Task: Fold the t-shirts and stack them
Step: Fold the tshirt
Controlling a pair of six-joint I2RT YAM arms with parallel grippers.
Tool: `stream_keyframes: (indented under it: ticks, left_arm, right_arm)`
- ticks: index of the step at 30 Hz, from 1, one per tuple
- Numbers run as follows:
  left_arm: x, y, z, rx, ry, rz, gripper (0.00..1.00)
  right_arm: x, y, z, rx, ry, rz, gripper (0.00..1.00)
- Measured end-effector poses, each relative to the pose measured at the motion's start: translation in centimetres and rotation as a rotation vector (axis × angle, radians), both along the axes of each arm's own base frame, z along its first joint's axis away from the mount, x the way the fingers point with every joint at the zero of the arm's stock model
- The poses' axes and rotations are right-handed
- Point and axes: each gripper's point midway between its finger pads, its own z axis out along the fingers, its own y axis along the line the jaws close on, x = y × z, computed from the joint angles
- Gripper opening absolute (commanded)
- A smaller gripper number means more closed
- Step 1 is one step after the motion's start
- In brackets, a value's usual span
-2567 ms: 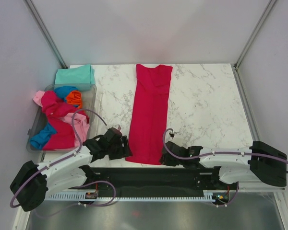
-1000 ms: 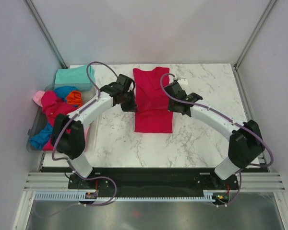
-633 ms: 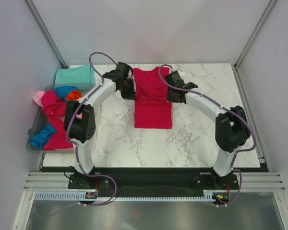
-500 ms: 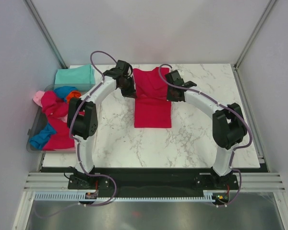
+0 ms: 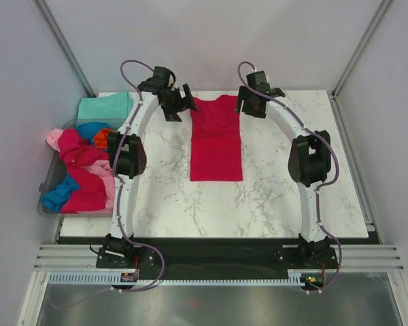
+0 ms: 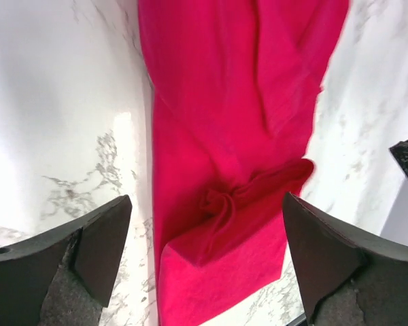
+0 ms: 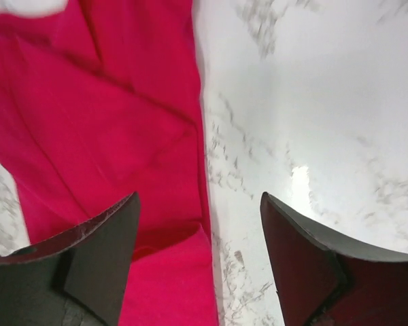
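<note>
The large crimson-red cloth t-shirt (image 5: pixel 216 139), moments ago a long strip reaching the lower edge of the white marble desk (image 5: pixel 292 163), now lies doubled over itself in the upper centre of the frame, half as long. The left tool (image 5: pixel 180 103) and right tool (image 5: pixel 252 103) have let go and hover beside its top corners, both spread wide and empty. Another fold looks due before it joins the folded mint-teal t-shirt (image 5: pixel 105 107) at upper left, and the tangled bright t-shirts (image 5: pixel 81 170) in the clear plastic bin (image 5: pixel 131 130) wait

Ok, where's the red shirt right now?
In the top view the red shirt lies folded on the table, centre-back, between the left gripper and the right gripper, both open at its far corners.
</note>
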Motion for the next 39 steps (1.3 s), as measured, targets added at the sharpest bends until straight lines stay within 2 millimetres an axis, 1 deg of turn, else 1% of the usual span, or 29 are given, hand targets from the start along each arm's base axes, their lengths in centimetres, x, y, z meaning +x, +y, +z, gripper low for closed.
stream_keyframes:
  ticks: [1,2,4,5,6,7,8,10,11,12,13,16,17,19,20,22,23,25,28,30,31,34,35,36,39]
  left_arm:
    - [0.6,0.6,1.0,-0.019,-0.016,0.011,1.0]
    - [0.9,1.1,1.8,-0.031,-0.032,0.019,1.0]
    - [1.2,2.5,3.8,-0.046,-0.061,0.039,1.0]
    - [1.1,3.1,4.2,-0.047,-0.065,0.048,1.0]
    - [0.4,3.7,4.5,-0.044,-0.052,0.056,1.0]
    - [-0.5,4.1,4.9,-0.04,-0.04,0.06,1.0]
    - [-1.6,4.2,4.9,-0.032,-0.025,0.061,1.0]
    - [-4.7,4.0,4.8,-0.012,0.017,0.048,1.0]
    - [-6.8,3.7,4.4,0.004,0.035,0.035,1.0]
    - [-9.0,3.3,4.1,0.015,0.056,0.018,1.0]
    - [-10.8,2.9,3.9,0.021,0.069,0.001,1.0]
    - [-17.4,1.6,2.6,0.046,0.093,-0.063,1.0]
    - [-19.4,1.4,2.1,0.05,0.1,-0.084,0.99]
    - [-22.2,1.5,1.2,0.054,0.114,-0.103,0.96]
    - [-23.2,1.8,0.5,0.056,0.12,-0.103,0.93]
    - [-24.5,2.5,-1.2,0.06,0.134,-0.093,0.91]
    - [-25.0,2.8,-2.2,0.062,0.147,-0.087,0.88]
    - [-26.2,3.3,-4.1,0.065,0.18,-0.079,0.84]
    - [-27.5,3.6,-6.0,0.066,0.213,-0.076,0.8]
    - [-27.3,3.4,-6.5,0.058,0.204,-0.074,0.79]
    - [-27.0,3.3,-6.7,0.049,0.192,-0.072,0.77]
    - [-26.4,2.7,-6.8,0.021,0.173,-0.068,0.74]
    - [-26.2,2.6,-6.9,0.011,0.164,-0.065,0.74]
    - [-25.9,2.4,-6.9,0.003,0.154,-0.062,0.74]
    - [-25.5,2.0,-6.7,-0.019,0.134,-0.058,0.73]
  right_arm:
    - [0.9,-0.4,1.3,0.011,-0.026,-0.006,0.8]
    - [1.3,-1.0,2.3,0.017,-0.045,-0.014,0.81]
    - [1.0,-2.1,4.1,0.029,-0.071,-0.023,0.81]
    - [0.1,-2.5,4.7,0.045,-0.075,-0.019,0.82]
    - [-1.4,-2.7,4.9,0.056,-0.072,-0.011,0.82]
    - [-3.6,-2.8,4.8,0.068,-0.049,0.0,0.82]
    - [-5.6,-2.6,4.5,0.09,-0.031,0.015,0.82]
    - [-9.5,-2.1,3.5,0.129,0.001,0.043,0.82]
    - [-11.8,-1.8,2.7,0.147,0.031,0.06,0.82]
    - [-13.9,-1.3,1.7,0.171,0.058,0.078,0.82]
    - [-15.8,-0.8,0.6,0.194,0.081,0.094,0.82]
    - [-20.8,0.3,-2.7,0.236,0.172,0.129,0.81]
    - [-22.3,0.6,-3.8,0.244,0.205,0.135,0.79]
    - [-24.3,0.9,-5.3,0.26,0.246,0.142,0.78]
    - [-25.0,1.0,-5.8,0.268,0.259,0.143,0.77]
    - [-25.9,1.1,-6.5,0.283,0.272,0.137,0.76]
    - [-26.0,1.1,-6.7,0.289,0.271,0.135,0.73]
    - [-26.0,1.2,-7.0,0.301,0.264,0.127,0.72]
    - [-25.4,1.5,-6.9,0.318,0.24,0.123,0.67]
    - [-24.8,1.8,-6.9,0.33,0.221,0.122,0.64]
    - [-24.5,2.0,-7.2,0.333,0.217,0.123,0.6]
    - [-24.2,2.2,-8.1,0.336,0.225,0.116,0.51]
    - [-24.0,2.4,-8.2,0.345,0.224,0.117,0.45]
    - [-23.8,2.4,-8.3,0.346,0.217,0.117,0.43]
    - [-23.7,2.6,-8.6,0.358,0.21,0.114,0.32]
